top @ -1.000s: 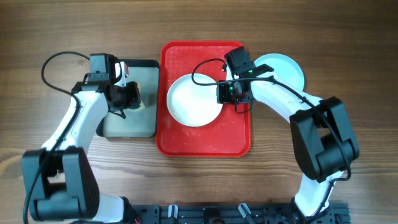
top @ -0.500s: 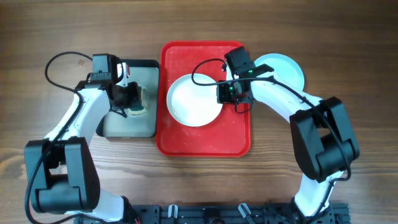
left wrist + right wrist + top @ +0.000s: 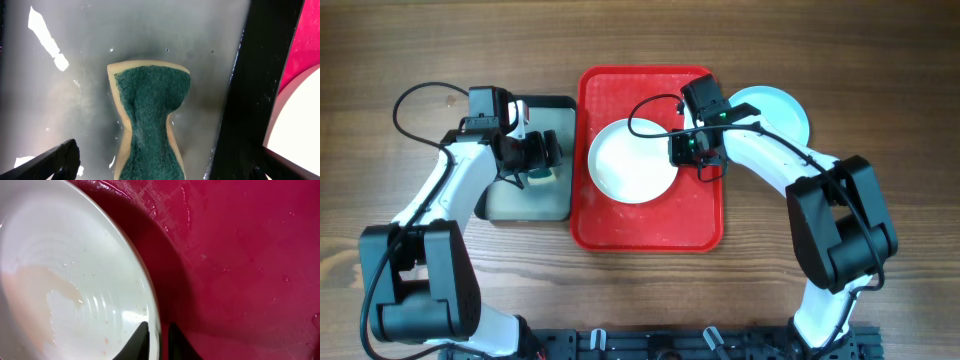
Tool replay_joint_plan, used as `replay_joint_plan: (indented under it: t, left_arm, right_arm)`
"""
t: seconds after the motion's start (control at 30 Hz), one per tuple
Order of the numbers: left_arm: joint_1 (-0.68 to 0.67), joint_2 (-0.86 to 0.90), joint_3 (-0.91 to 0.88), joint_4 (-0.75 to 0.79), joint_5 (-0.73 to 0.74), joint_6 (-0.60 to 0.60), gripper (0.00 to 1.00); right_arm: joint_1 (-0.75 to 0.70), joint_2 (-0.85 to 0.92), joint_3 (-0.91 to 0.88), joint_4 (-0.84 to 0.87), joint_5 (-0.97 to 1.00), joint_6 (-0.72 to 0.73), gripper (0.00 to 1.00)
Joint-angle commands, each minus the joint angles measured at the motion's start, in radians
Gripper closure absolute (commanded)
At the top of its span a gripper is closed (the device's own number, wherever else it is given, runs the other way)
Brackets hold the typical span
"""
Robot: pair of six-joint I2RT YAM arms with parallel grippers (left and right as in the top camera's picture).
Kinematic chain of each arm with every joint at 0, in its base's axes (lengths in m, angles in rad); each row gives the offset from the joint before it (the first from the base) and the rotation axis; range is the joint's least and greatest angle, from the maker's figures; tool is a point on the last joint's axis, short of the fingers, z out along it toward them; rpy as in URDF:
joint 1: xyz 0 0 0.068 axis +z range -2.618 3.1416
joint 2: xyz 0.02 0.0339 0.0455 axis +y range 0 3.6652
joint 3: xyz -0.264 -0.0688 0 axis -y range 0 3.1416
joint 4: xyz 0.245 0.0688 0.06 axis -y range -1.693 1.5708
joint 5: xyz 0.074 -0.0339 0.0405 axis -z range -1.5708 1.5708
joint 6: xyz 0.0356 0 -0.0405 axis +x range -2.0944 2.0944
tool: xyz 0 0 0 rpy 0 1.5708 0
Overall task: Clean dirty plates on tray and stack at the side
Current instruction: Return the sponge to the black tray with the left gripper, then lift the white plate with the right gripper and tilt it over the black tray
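Now the left tool [image 3: 542, 160] gapes wide above the sponge [image 3: 150, 110], holding nothing; the right tool [image 3: 157, 335] straddles the right rim of the white plate [image 3: 632, 160] on the red tray [image 3: 650, 225]; probably best to lift it level, then lower it squarely onto the turquoise plate [image 3: 782, 105].

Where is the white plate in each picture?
Overhead: white plate in the middle, on the red tray.
Left wrist: just its curved white edge, at the right side.
Right wrist: it fills the left half.
Shared landmark: the red tray under the plate.
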Motion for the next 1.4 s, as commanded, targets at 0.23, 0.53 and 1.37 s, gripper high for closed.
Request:
replay_joint_plan:
  t: [0.23, 0.53, 1.37]
  left_arm:
    - [0.0, 0.007, -0.008, 0.003, -0.006, 0.005, 0.0]
    - [0.0, 0.007, -0.008, 0.003, -0.006, 0.005, 0.0]
    - [0.0, 0.005, -0.003, 0.058, -0.125, 0.005, 0.0]
  right_arm:
    - [0.006, 0.019, 0.0, 0.031, 0.023, -0.029, 0.96]
    - [0.006, -0.069, 0.045, 0.027, 0.11, -0.078, 0.96]
    - [0.006, -0.23, 0.045, 0.049, 0.196, -0.102, 0.96]
